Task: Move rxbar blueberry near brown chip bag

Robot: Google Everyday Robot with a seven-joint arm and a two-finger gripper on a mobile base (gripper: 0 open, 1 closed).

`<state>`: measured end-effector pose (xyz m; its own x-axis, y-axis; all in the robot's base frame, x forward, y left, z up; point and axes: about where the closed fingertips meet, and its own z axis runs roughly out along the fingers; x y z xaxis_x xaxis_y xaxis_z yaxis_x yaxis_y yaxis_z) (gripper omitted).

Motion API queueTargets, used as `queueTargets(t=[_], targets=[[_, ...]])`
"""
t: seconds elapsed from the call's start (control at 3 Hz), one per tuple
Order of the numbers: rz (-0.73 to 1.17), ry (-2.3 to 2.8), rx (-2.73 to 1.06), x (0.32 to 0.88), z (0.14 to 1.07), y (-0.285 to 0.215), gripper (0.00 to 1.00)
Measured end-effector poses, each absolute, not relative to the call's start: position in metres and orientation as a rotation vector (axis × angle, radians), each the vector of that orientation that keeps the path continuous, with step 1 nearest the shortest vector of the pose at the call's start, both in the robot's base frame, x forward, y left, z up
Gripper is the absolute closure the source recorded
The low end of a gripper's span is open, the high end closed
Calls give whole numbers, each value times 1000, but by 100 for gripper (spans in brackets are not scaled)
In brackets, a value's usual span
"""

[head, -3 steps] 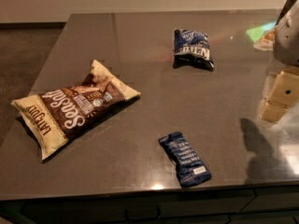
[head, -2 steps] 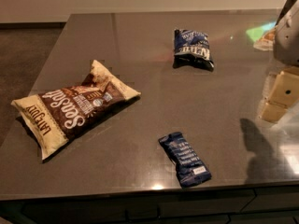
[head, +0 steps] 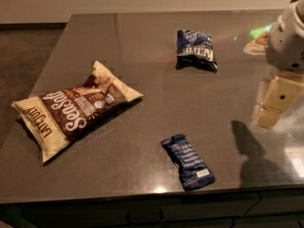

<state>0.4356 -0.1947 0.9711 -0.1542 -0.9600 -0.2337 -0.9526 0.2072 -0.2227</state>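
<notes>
The rxbar blueberry (head: 188, 161), a slim dark navy wrapper with pale text and a white label at its near end, lies flat near the table's front edge. The brown chip bag (head: 73, 109), large and puffy with white script and cream-yellow ends, lies at the left, well apart from the bar. My gripper (head: 271, 109) hangs above the table at the right edge of the view, to the right of the bar and a little farther back, holding nothing that I can see. Its shadow falls on the table just right of the bar.
A smaller puffy blue bag (head: 195, 49) with big white letters lies at the back centre. The dark grey table (head: 142, 75) ends at a front edge close to the bar and a left edge by the chip bag. A pale reflection shows at the back right.
</notes>
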Motion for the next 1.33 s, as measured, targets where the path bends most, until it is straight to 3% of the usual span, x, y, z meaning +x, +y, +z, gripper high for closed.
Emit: queueTargets(t=[0.67,1.33], targets=[[156,1958,-2051,419,933,-119,0],[263,2016,-1996,389,893,-65,0]])
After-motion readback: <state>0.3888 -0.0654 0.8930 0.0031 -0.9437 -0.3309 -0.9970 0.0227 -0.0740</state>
